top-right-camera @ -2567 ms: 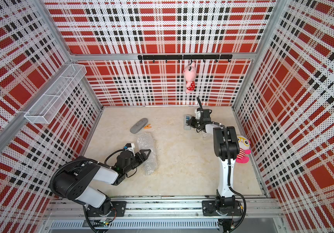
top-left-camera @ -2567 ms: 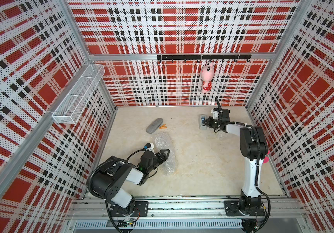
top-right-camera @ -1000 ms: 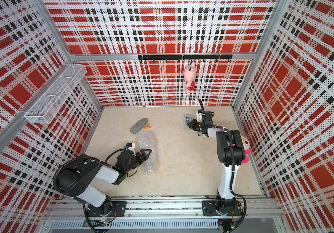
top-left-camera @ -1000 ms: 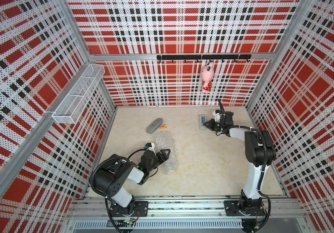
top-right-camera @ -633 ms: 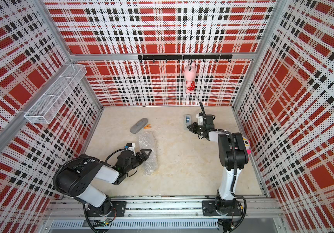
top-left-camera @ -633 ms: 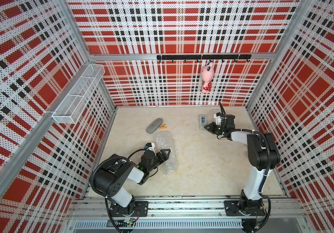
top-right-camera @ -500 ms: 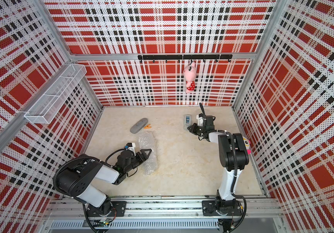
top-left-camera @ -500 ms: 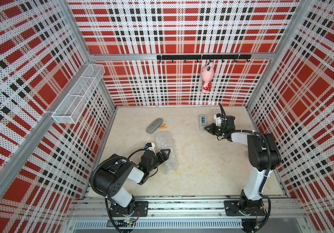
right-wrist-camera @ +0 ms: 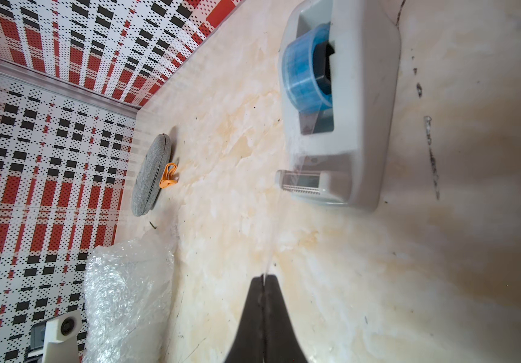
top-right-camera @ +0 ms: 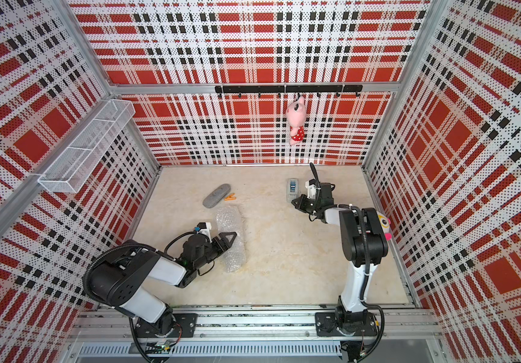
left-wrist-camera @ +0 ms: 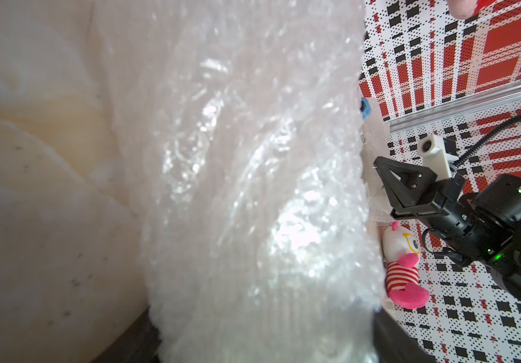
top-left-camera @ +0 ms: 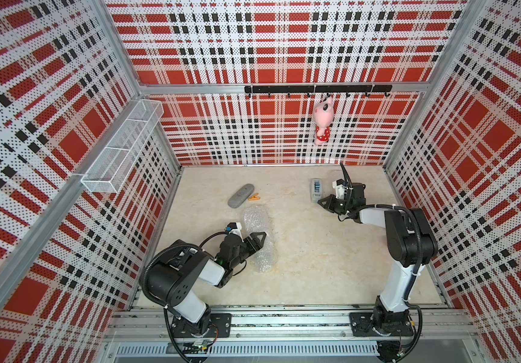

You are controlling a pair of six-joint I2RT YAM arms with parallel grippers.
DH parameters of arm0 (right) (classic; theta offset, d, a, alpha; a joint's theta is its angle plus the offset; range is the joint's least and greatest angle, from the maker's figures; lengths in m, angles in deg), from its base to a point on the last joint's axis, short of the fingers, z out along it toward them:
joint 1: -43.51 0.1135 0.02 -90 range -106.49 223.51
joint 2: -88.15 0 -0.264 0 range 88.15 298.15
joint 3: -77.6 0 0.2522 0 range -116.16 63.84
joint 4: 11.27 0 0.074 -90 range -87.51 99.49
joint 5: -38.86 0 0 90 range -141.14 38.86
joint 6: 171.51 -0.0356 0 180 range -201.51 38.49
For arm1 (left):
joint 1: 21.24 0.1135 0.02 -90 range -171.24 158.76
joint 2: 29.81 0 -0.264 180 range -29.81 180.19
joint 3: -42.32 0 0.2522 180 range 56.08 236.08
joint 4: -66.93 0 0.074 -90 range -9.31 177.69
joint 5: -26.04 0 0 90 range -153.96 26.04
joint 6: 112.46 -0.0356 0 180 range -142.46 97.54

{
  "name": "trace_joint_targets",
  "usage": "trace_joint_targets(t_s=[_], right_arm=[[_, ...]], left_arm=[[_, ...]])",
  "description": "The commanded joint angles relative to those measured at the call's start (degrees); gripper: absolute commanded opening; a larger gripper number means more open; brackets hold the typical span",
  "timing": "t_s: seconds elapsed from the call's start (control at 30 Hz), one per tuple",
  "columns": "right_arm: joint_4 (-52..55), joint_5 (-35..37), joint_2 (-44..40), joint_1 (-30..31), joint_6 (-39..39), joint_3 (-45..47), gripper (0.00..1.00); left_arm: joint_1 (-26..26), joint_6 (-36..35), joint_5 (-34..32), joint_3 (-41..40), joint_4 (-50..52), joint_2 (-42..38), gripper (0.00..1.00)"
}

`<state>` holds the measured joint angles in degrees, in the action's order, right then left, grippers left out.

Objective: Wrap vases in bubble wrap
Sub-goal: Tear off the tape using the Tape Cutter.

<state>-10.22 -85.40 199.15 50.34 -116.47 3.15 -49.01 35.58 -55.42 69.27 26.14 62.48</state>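
Observation:
A long roll of bubble wrap (top-left-camera: 252, 220) (top-right-camera: 229, 220) lies on the floor at the left of centre. My left gripper (top-left-camera: 257, 239) (top-right-camera: 229, 237) holds it across its middle. In the left wrist view the bubble wrap (left-wrist-camera: 252, 188) fills the gap between the jaws of my left gripper (left-wrist-camera: 265, 342). No vase shows bare; faint upright ribs show through the wrap there. My right gripper (top-left-camera: 322, 202) (top-right-camera: 296, 201) (right-wrist-camera: 263, 278) is shut on a strip of clear tape (right-wrist-camera: 279, 220). The strip runs taut to the grey tape dispenser (top-left-camera: 316, 189) (right-wrist-camera: 347, 110).
A grey oblong case (top-left-camera: 241, 195) (right-wrist-camera: 152, 176) with an orange clip (top-left-camera: 254, 197) lies at the back left. A pink plush (top-left-camera: 322, 124) hangs from the back rail. Another plush toy (top-right-camera: 383, 224) sits against the right wall. A wire basket (top-left-camera: 120, 151) hangs on the left wall.
My right gripper has drawn back from the tape dispenser toward the front, and the tape strip has stretched out behind it. The left arm and the roll have not moved.

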Motion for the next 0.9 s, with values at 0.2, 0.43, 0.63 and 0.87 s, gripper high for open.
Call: trace_joint_targets(t_s=[0.2,0.43,0.63,0.87], right_arm=[[1.42,1.12,7.39,-0.91,2.88,-2.09,0.00],[3.42,5.35,6.86,-2.17,4.55,-2.97,0.00],[12.02,16.24,5.42,-2.26,7.41,-6.61,0.00],[18.90,22.77,4.74,-2.61,11.71,-10.41,0.00]], left_arm=[[-0.73,-0.48,1.33,-0.78,8.42,1.85,0.41],[-0.71,-0.47,1.33,-0.80,8.47,1.87,0.41],[-0.74,-0.48,1.26,-0.89,8.40,1.49,0.41],[-0.57,-0.64,1.31,-1.06,8.45,2.09,0.41]])
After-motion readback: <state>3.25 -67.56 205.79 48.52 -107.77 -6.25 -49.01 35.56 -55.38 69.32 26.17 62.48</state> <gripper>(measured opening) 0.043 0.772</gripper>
